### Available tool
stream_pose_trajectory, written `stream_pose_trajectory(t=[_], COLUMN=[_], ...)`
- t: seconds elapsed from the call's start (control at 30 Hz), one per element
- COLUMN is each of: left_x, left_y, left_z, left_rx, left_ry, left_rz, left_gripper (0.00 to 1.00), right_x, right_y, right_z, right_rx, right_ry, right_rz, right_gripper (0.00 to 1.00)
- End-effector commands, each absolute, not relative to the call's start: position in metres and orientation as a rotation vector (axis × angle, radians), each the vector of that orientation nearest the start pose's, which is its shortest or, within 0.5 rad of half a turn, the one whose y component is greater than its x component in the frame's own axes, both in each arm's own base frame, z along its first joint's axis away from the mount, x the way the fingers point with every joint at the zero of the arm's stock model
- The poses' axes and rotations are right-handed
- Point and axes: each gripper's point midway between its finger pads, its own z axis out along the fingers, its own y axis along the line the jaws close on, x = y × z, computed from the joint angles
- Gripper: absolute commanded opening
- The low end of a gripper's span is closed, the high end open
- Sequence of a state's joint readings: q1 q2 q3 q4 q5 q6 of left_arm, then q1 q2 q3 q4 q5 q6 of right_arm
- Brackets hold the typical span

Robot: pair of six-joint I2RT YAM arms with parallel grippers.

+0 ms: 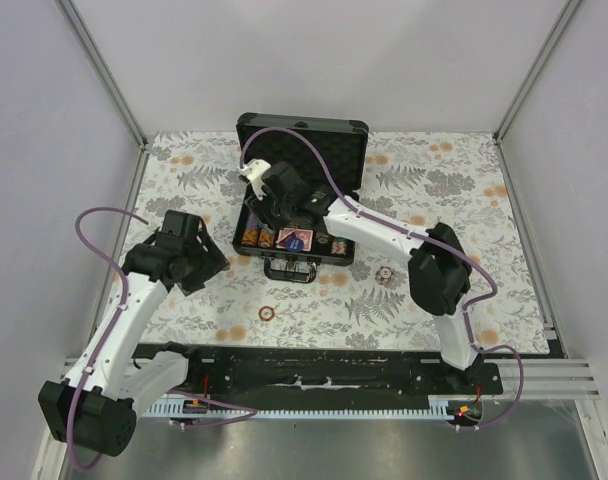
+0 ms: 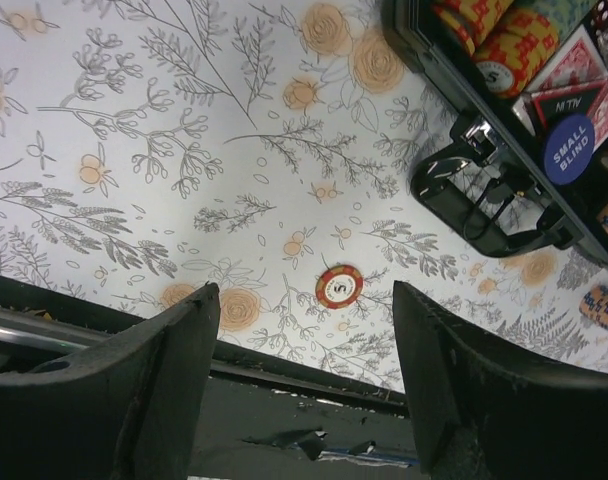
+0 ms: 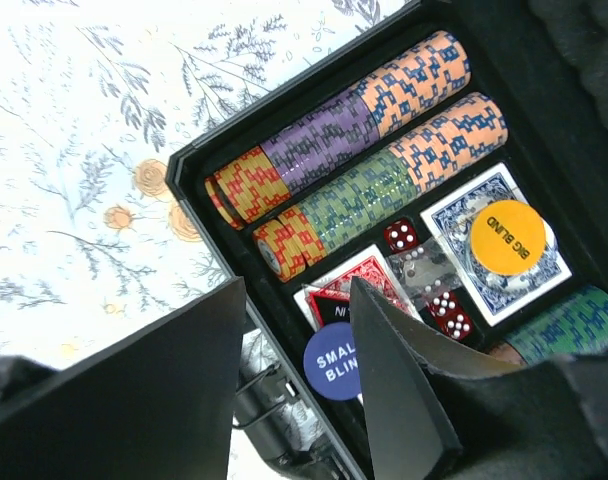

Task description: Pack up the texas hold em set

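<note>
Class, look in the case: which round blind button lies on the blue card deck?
The orange BIG BLIND button; it rests on the blue deck, while the blue SMALL BLIND button sits on the red deck.

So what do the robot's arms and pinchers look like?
The left arm and right arm both have white tube-like links with chunky black joints. A thin purple cable loops along each one. The right arm shows a tiny green light. Each gripper ends in two flat, matte black, wedge-shaped fingers.
</note>
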State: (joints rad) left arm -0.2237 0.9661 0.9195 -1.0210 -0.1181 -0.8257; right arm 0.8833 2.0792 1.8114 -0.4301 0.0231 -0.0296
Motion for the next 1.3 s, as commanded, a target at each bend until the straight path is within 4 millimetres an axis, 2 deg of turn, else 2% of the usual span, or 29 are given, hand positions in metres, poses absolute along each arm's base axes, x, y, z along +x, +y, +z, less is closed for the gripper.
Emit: stream_pose_trajectory(t=[0.0,0.13,0.27,0.4,0.5,0.73,0.97,1.27], left_x=[0.209,0.200,0.191,0.180,0.176,0.177,0.174,0.169], left_y=[-0.084,-0.099,-0.125,-0.144,-0.153,-0.172,-0.169,-0.162], left_z=[0.137,0.120,0.102,0.080,0.062,0.032,0.008,-0.005], left_rx=[-0.664,-0.595,-0.472,-0.315,-0.246,-0.150,-0.143,-0.161], left_ry=[2.568,2.621,2.680,2.750,2.786,2.843,2.894,2.922], left_rz=[-0.386,-0.404,-0.398,-0.282,-0.218,-0.167,-0.067,0.010], left_gripper=[0.76,0.76,0.76,0.76,0.76,0.76,0.76,0.64], right_x=[0.351,0.337,0.315,0.295,0.285,0.278,0.280,0.279], right_y=[0.423,0.393,0.357,0.327,0.314,0.303,0.300,0.298], right_z=[0.184,0.187,0.177,0.173,0.171,0.171,0.172,0.170], right_rx=[-0.880,-0.782,-0.679,-0.587,-0.545,-0.503,-0.506,-0.504], right_ry=[2.071,2.131,2.220,2.275,2.294,2.303,2.297,2.306], right_rz=[0.499,0.461,0.416,0.396,0.398,0.390,0.377,0.375], right_gripper=[0.54,0.54,0.54,0.56,0.57,0.57,0.57,0.56])
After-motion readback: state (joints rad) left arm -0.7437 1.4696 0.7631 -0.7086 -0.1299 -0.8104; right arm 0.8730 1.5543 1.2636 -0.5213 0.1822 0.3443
